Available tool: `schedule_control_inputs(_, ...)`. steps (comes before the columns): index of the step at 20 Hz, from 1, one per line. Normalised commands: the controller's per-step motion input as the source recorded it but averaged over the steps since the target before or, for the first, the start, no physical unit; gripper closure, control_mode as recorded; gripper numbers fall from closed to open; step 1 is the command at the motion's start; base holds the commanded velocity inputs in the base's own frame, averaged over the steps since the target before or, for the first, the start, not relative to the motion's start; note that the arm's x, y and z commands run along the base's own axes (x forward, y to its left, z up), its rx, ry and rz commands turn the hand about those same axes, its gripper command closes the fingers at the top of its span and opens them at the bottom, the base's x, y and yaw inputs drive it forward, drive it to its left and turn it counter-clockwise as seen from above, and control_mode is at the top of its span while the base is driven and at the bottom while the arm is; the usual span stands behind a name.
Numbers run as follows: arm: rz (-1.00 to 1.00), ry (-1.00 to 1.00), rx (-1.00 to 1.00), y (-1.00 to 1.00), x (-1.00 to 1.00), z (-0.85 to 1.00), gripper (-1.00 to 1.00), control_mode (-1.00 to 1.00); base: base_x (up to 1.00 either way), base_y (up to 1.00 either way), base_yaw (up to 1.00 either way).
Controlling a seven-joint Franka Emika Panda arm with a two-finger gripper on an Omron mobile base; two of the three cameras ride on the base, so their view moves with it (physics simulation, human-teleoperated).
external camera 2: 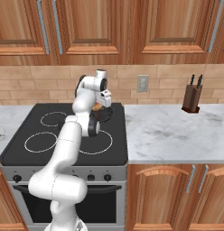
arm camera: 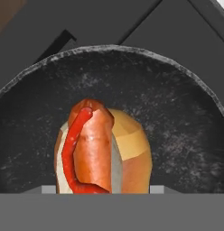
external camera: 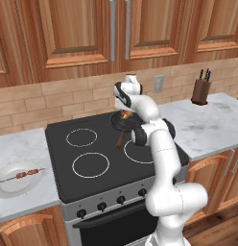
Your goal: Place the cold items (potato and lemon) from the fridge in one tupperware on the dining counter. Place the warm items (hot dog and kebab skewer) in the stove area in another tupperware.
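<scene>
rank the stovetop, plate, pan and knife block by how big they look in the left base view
1. stovetop
2. plate
3. pan, partly hidden by the arm, so its place next to the knife block is unsure
4. knife block, farther from the camera

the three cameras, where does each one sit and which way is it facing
Left base view: behind the arm to its left, looking forward and down over the stove; the white arm rises at lower right to the pan.
Right base view: behind the arm to its right, facing the same stove and the knife block; the arm rises at lower left.
Hand view: on the hand, looking along the jaws at the hot dog.
Shared: pan with hot dog.
</scene>
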Motion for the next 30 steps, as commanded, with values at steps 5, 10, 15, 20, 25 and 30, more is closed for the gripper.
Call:
schedule_control_inputs(5,0.0,-0.13,-0.01,-0.06,-0.43,-0.1,1.0,-1.0,0.0,0.0,0.0)
schedule_control_inputs(10,-0.01,-0.04,0.05,-0.18,-0.32,-0.01,1.0,-1.0,0.0,0.0,0.0)
schedule_control_inputs(15,-0.03,0.0,0.0,-0.01,-0.37,-0.04,1.0,-1.0,0.0,0.0,0.0)
schedule_control_inputs(20,-0.18,-0.01,0.0,-0.42,-0.49,-0.16,1.0,-1.0,0.0,0.0,0.0)
schedule_control_inputs(25,-0.2,-0.12,0.07,-0.31,-0.87,0.0,1.0,-1.0,0.0,0.0,0.0)
schedule_control_inputs(30,-0.23,-0.13,0.08,-0.34,-0.98,-0.09,1.0,-1.0,0.0,0.0,0.0)
